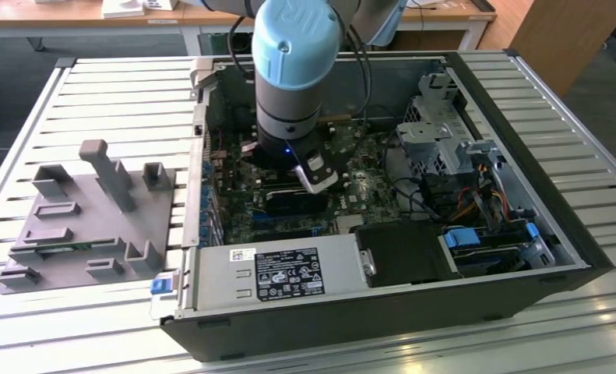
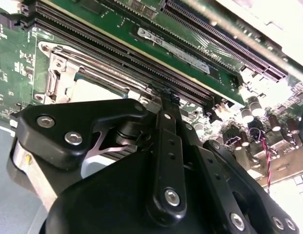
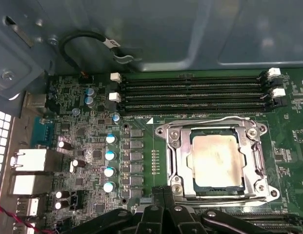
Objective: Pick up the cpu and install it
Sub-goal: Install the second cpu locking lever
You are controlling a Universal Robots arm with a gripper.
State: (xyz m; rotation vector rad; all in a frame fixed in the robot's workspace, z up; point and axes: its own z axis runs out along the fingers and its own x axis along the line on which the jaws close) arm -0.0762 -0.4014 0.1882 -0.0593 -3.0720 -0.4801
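Inside socket point(image 3: 217, 163), shiny square cpu point(image 3: 217, 161)

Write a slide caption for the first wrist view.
Shiny silver-grey square cpu seated in the metal-framed socket on the green motherboard, black end effector nearby.

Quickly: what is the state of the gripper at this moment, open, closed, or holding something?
Gripper: shut, holding nothing, just above the motherboard. The cpu sits in its socket.
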